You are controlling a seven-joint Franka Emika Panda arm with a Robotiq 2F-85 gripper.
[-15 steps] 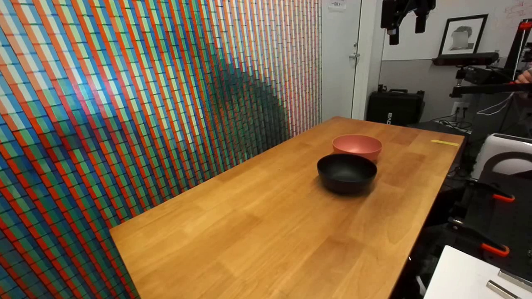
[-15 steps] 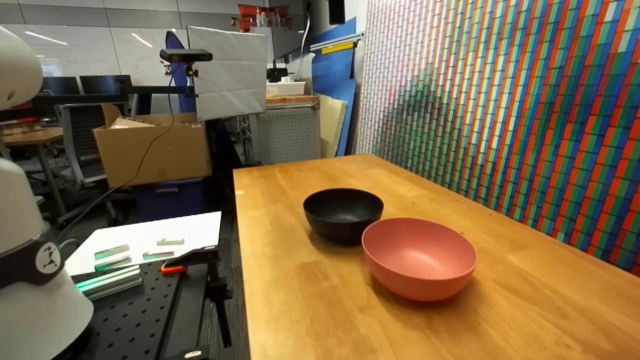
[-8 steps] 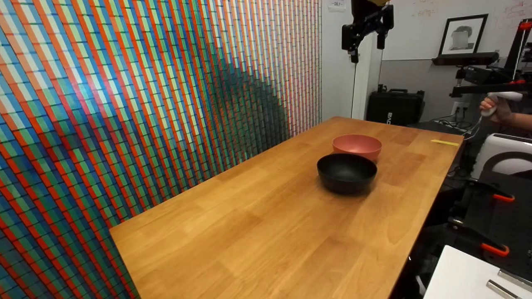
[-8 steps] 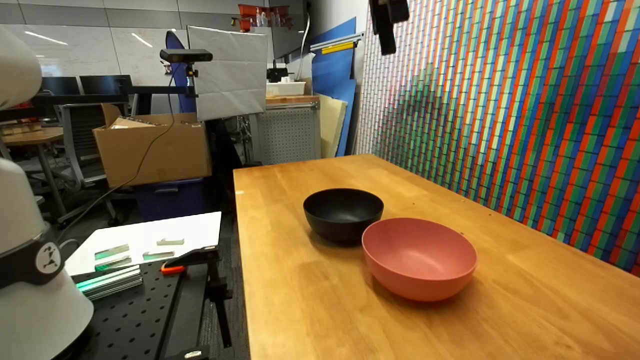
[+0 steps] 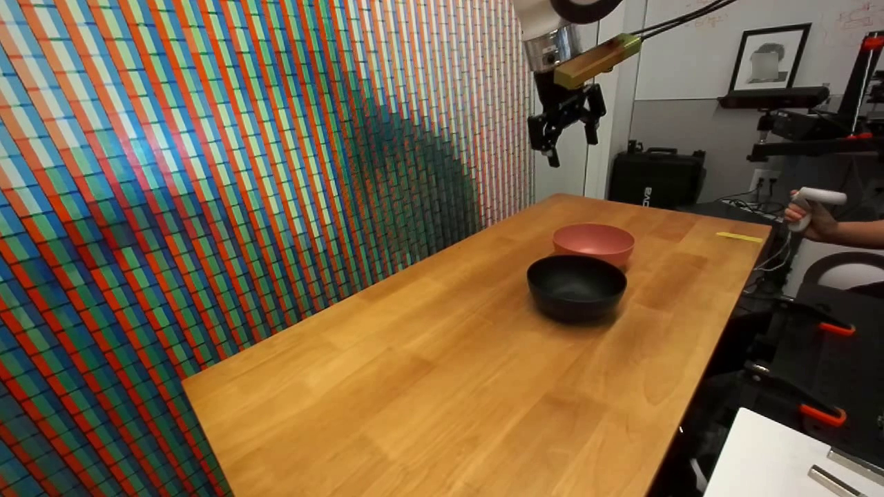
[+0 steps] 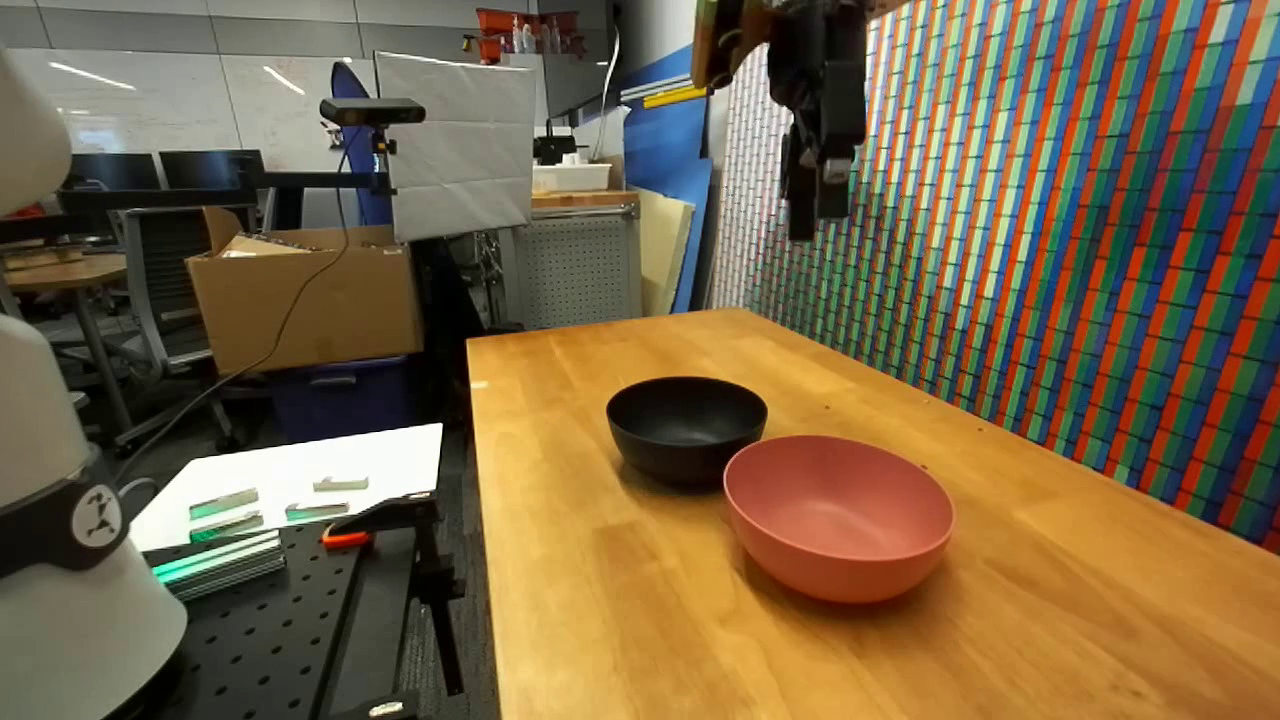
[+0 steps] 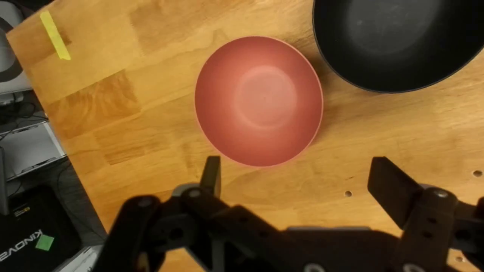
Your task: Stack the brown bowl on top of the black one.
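Note:
The brown bowl (image 5: 595, 239) is reddish-pink and stands upright on the wooden table; it also shows in an exterior view (image 6: 838, 515) and the wrist view (image 7: 261, 102). The black bowl (image 5: 577, 293) stands upright close beside it; it also shows in an exterior view (image 6: 686, 430) and, cut by the top edge, in the wrist view (image 7: 393, 45). Both bowls look empty. My gripper (image 5: 572, 149) is open and empty, well above the table; it also shows in an exterior view (image 6: 817, 222). In the wrist view its spread fingers (image 7: 296, 166) appear below the brown bowl's near rim.
The wooden table (image 5: 414, 386) runs along a colourful patterned wall (image 5: 276, 172). A yellow tape strip (image 5: 739, 237) lies near a table corner. A person's hand (image 5: 818, 219) with a white controller is beside the table. A white board (image 6: 330, 470) lies near the robot base.
My gripper has come down and moved across toward the patterned wall, now fully in view above the bowls. The person's hand has come into view and lowered. The bowls have not moved.

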